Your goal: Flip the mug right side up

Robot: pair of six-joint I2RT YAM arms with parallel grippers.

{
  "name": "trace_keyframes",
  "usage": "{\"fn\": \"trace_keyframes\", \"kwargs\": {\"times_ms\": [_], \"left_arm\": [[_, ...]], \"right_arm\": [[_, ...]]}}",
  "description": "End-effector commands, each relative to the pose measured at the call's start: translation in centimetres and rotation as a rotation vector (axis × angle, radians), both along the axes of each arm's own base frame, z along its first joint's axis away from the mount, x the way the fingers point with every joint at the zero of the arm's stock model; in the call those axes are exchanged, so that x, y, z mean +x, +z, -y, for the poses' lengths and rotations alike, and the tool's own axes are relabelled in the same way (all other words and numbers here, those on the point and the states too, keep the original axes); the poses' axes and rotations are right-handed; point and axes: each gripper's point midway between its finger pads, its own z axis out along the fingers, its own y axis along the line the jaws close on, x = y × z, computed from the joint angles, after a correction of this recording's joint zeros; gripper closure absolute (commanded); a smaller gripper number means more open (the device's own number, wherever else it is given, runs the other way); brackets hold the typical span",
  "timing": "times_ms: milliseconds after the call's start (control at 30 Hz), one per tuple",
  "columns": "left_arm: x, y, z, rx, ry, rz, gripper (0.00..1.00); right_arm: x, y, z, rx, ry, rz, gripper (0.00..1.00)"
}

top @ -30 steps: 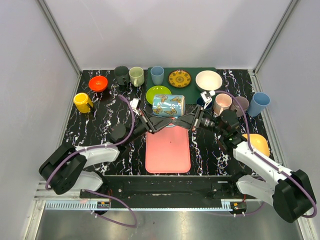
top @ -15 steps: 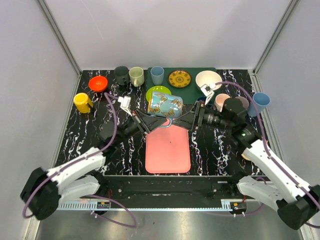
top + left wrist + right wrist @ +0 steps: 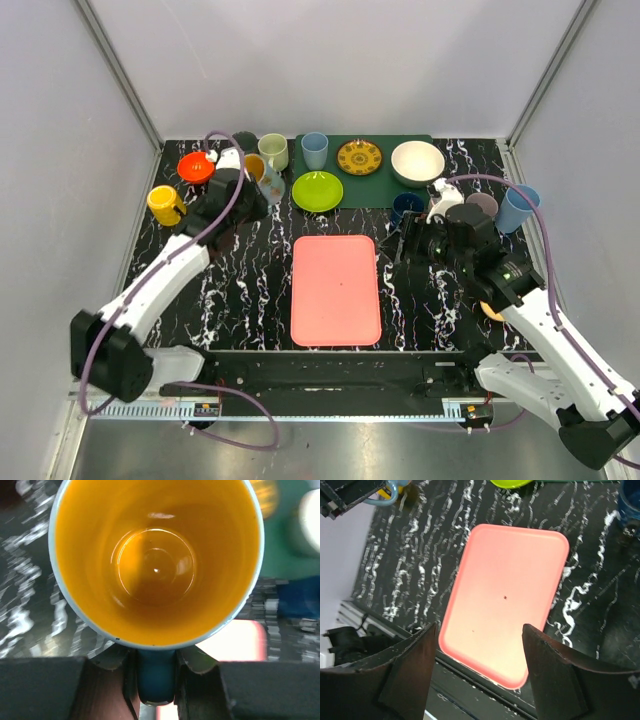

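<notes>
The mug (image 3: 267, 181), pale blue and patterned outside and orange inside, hangs over the back left of the table. My left gripper (image 3: 240, 188) is shut on its handle. In the left wrist view the mug's orange inside (image 3: 156, 565) fills the frame, mouth toward the camera, with the blue handle (image 3: 156, 677) pinched between the fingers of my left gripper (image 3: 156, 666). My right gripper (image 3: 405, 240) stands open and holds nothing, just right of the pink tray (image 3: 336, 290). The right wrist view shows that gripper (image 3: 480, 652) above the tray (image 3: 505, 595).
Along the back stand a yellow mug (image 3: 165, 205), orange bowl (image 3: 196, 166), pale green mug (image 3: 273, 152), blue cup (image 3: 315, 150), green plate (image 3: 317, 190), patterned plate (image 3: 359, 157) and white bowl (image 3: 417, 162). A dark blue cup (image 3: 407, 205) and a blue cup (image 3: 516, 208) stand at the right.
Both grippers held the mug over the tray. The right gripper has opened and drawn back to the right. The left arm has carried the mug away to the back left.
</notes>
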Motion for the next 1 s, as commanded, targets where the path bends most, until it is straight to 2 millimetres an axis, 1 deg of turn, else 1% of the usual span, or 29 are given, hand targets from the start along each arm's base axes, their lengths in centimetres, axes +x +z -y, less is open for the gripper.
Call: {"fn": "trace_keyframes", "kwargs": {"times_ms": [0, 33, 67, 100, 133, 167, 200, 233, 267, 300, 367, 400, 467, 500, 567, 700, 800, 867, 933, 967], "left_arm": [[2.7, -1.4, -6.0, 0.162, 0.186, -0.038, 1.00], [3.6, -2.0, -6.2, 0.175, 0.199, -0.051, 1.00], [4.3, -2.2, -7.1, 0.180, 0.229, -0.056, 1.00], [4.8, -2.4, -7.5, 0.188, 0.242, -0.060, 1.00], [5.7, -3.0, -7.8, 0.197, 0.257, -0.066, 1.00], [6.3, -3.2, -8.8, 0.210, 0.289, -0.070, 1.00], [6.8, -3.7, -9.2, 0.216, 0.300, -0.081, 1.00], [7.6, -4.8, -9.3, 0.222, 0.303, -0.099, 1.00], [8.1, -5.4, -9.9, 0.226, 0.315, -0.114, 1.00], [8.6, -7.0, -10.0, 0.240, 0.317, -0.148, 1.00], [9.6, -7.9, -10.0, 0.246, 0.317, -0.146, 1.00], [10.1, -8.9, -9.9, 0.250, 0.315, -0.158, 1.00], [11.0, -9.4, -9.6, 0.240, 0.315, -0.134, 1.00], [11.6, -10.0, -9.5, 0.236, 0.317, -0.134, 1.00], [12.3, -10.3, -9.1, 0.227, 0.311, -0.127, 1.00], [14.4, -11.0, -8.2, 0.219, 0.286, -0.129, 1.00], [15.3, -11.7, -7.7, 0.216, 0.271, -0.144, 1.00], [15.6, -12.0, -7.7, 0.224, 0.273, -0.150, 1.00], [16.1, -12.7, -7.8, 0.242, 0.276, -0.166, 0.95], [16.1, -12.9, -7.8, 0.246, 0.276, -0.174, 0.90]], "right_arm": [[0.3, -1.0, 1.6, -0.082, -0.040, 0.036, 0.27], [0.3, -1.2, 1.5, -0.084, -0.033, 0.034, 0.27], [0.2, -1.5, 1.3, -0.082, -0.023, 0.029, 0.27], [0.1, -1.7, 1.2, -0.082, -0.012, 0.027, 0.27], [0.1, -1.9, 1.1, -0.081, -0.008, 0.021, 0.27], [0.0, -2.2, 0.9, -0.078, 0.001, 0.017, 0.27], [0.0, -2.4, 0.8, -0.076, 0.006, 0.013, 0.27], [0.0, -2.6, 0.7, -0.075, 0.009, 0.011, 0.27], [0.0, -3.0, 0.8, -0.077, 0.004, 0.009, 0.27], [0.1, -3.1, 0.7, -0.075, 0.005, 0.008, 0.27], [0.0, -3.5, 0.6, -0.067, 0.007, -0.001, 0.27], [0.1, -3.7, 0.5, -0.066, 0.009, -0.006, 0.27], [0.1, -3.9, 0.4, -0.066, 0.008, -0.014, 0.27], [0.2, -4.1, 0.4, -0.068, 0.008, -0.018, 0.27], [0.3, -4.2, 0.4, -0.072, 0.003, -0.021, 0.27], [0.6, -4.5, 0.2, -0.076, 0.003, -0.027, 0.27], [0.8, -4.9, 0.1, -0.084, -0.001, -0.039, 0.27], [0.9, -5.1, 0.1, -0.089, -0.003, -0.041, 0.27], [1.0, -5.3, 0.2, -0.095, -0.003, -0.046, 0.27], [1.0, -5.3, 0.2, -0.097, -0.005, -0.045, 0.27]]}}
